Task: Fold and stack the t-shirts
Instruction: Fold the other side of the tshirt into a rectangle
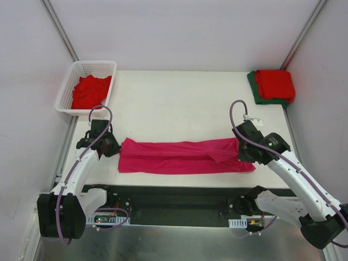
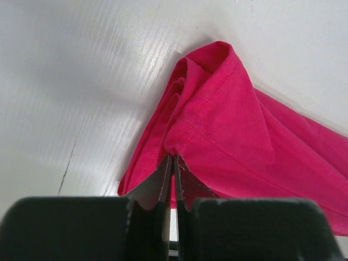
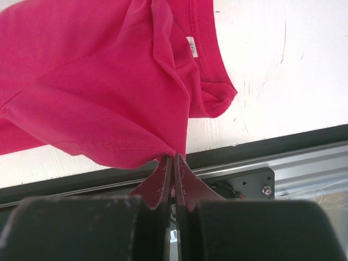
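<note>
mid-fold: the magenta t-shirt stretches as a band across the lower centre of the top view. the left gripper and right gripper each pinch an end. next likely calls for a synchronised fold-over.

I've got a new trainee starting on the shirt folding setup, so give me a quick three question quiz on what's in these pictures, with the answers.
1. True or false: the left claw and the right claw each pinch one end of the pink shirt.
2. What lies in the white basket? A) red cloth B) a blue shirt C) a towel
3. Fill in: in the far right corner, a ___ shirt lies folded on the green shirt.

Key: 1 true. 2 A. 3 red: the red shirt is on top.
</note>
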`<state>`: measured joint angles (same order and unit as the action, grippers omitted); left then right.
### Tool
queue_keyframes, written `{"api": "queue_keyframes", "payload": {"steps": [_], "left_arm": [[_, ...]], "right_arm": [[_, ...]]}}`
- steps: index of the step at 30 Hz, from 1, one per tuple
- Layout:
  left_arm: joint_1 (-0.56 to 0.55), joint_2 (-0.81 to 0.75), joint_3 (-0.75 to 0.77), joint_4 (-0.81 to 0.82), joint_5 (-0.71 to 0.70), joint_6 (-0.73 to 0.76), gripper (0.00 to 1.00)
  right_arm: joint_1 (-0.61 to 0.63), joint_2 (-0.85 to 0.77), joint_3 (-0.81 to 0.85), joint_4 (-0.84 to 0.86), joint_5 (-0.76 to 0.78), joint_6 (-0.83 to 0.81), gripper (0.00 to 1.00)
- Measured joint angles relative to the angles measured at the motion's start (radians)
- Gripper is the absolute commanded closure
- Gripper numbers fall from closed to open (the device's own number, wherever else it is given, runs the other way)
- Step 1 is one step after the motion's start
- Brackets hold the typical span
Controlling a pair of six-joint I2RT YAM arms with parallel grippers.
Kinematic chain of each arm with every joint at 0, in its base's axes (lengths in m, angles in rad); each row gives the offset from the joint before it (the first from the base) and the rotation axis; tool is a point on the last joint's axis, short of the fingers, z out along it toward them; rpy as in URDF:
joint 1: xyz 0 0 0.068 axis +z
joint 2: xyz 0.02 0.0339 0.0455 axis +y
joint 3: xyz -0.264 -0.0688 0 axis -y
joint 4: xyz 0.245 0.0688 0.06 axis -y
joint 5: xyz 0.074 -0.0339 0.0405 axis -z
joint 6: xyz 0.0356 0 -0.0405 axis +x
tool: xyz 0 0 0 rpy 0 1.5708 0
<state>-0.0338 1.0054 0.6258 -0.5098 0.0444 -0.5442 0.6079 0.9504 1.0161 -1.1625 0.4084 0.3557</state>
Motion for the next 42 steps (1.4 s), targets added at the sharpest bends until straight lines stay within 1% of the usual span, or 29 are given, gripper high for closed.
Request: {"api": "queue_keyframes", "payload": {"steps": [6,13,22,30,38,42], "left_arm": [[0.0,-0.02,0.0,-0.021,0.0,0.0,1.0],[0.0,-0.057,0.0,-0.047,0.0,0.0,1.0],[0.0,-0.043,0.0,-0.058,0.001,-0.008,1.0],[0.0,-0.053,-0.012,-0.064,0.017,-0.05,1.0],[0.0,-0.139,-0.098,-0.073,0.061,-0.125,1.0],[0.0,-0.176,-0.113,-0.073,0.066,-0.154,0.98]], "right_arm": [[0.0,-0.02,0.0,-0.021,0.029,0.024,0.99],[0.0,-0.023,0.0,-0.024,0.029,0.026,0.99],[0.0,-0.013,0.0,-0.023,0.021,0.019,0.99],[0.0,0.038,0.0,-0.018,-0.007,-0.008,0.98],[0.0,0.082,-0.008,0.006,-0.042,-0.037,0.98],[0.0,0.109,-0.027,0.014,-0.063,-0.051,0.99]]}}
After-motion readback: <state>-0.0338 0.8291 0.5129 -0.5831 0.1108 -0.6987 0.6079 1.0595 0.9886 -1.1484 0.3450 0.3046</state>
